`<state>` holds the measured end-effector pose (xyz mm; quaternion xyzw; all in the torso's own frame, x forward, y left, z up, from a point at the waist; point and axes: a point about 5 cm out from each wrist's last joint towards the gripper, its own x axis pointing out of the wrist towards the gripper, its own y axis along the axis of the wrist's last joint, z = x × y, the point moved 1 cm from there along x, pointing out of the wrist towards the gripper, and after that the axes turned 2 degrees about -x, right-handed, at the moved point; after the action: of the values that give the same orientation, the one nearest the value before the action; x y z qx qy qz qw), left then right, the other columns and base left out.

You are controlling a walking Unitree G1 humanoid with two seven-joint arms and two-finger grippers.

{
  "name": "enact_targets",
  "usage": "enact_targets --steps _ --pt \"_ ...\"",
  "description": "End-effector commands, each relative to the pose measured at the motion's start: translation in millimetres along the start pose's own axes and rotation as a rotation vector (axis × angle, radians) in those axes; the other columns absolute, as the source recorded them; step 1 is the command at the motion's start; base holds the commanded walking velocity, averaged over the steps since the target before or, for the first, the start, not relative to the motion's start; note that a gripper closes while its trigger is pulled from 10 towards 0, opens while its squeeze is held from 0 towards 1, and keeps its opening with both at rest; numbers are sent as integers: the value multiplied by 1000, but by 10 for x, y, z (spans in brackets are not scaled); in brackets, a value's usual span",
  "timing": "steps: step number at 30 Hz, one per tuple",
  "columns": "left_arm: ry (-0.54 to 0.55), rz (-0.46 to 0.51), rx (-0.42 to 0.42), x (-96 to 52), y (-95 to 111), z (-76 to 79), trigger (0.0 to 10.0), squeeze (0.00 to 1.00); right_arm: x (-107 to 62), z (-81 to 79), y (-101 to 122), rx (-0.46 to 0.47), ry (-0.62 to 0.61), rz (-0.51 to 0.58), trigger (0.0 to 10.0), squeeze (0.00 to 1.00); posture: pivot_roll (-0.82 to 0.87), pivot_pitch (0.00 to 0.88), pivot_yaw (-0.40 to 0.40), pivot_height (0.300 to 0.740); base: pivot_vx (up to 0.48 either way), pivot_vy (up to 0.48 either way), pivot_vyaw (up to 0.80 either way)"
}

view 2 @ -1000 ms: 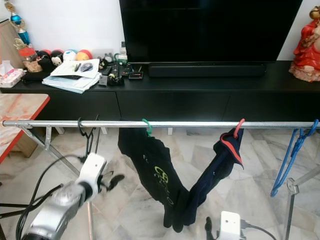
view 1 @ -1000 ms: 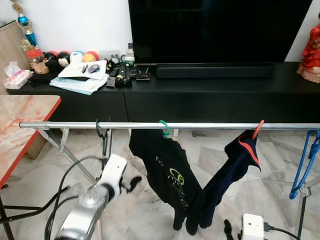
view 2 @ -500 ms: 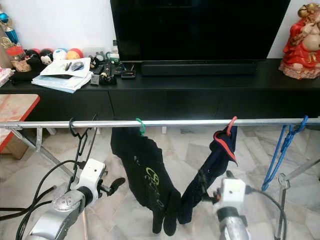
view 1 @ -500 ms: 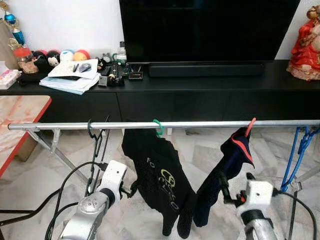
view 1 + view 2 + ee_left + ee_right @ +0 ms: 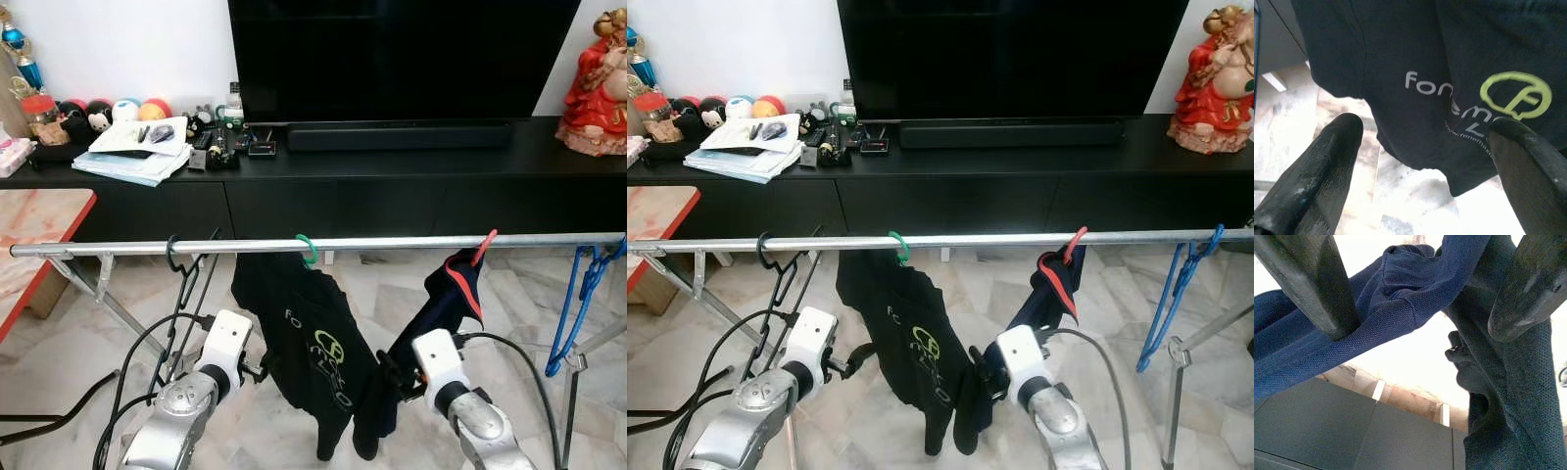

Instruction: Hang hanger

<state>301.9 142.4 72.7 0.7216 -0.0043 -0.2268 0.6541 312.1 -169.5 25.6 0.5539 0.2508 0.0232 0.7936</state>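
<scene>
1. A metal drying rail (image 5: 392, 242) ran crosswise in front of the robot, its long axis left to right. A black hanger (image 5: 184, 284) hung empty near its left end.
2. The left end effector (image 5: 257, 369) sat below the rail, just right of that hanger, its fingers (image 5: 1317, 171) spread wide and holding nothing. It pointed at a black shirt with a green logo (image 5: 313, 343).
3. The right end effector (image 5: 387, 370) reached low into a navy garment (image 5: 446, 304) on a red hanger (image 5: 485, 245), fingers apart with cloth between them; a firm grip could not be confirmed.
4. The left arm looked nearer the black hanger. The hanging shirts crowded the space between both arms.
5. Blue hangers (image 5: 583, 304) hung far right; a black television cabinet (image 5: 392, 186) stood behind.
</scene>
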Motion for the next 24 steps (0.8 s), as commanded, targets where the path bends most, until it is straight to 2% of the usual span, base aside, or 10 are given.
enact_targets --steps 1,8,12,14,19,22,24 --pt "4 16 3 -9 52 -10 10000 0 15 19 12 -22 23 -1 10000 0 77 22 15 740 0 0 0" --pt "7 22 6 -14 79 -20 10000 0 40 57 77 -45 62 23 10000 0 81 33 14 740 0 0 0" --pt "8 27 7 -9 105 -24 10000 0 36 13 121 -45 118 59 10000 0 81 36 14 740 0 0 0" --pt "10 36 8 -1 137 -24 10000 0 9 -43 148 -41 187 97 10000 0 81 45 12 740 0 0 0" --pt "10 52 6 -6 177 -30 10000 0 -26 -89 127 -41 252 112 10000 0 80 53 10 740 0 0 0" --pt "-23 90 -1 -28 252 -8 10000 0 -46 -81 94 -35 258 107 10000 0 81 57 8 740 0 0 0" --pt "-83 110 1 -46 295 50 10000 0 -60 -85 68 -22 267 102 10000 0 81 57 8 740 0 0 0"
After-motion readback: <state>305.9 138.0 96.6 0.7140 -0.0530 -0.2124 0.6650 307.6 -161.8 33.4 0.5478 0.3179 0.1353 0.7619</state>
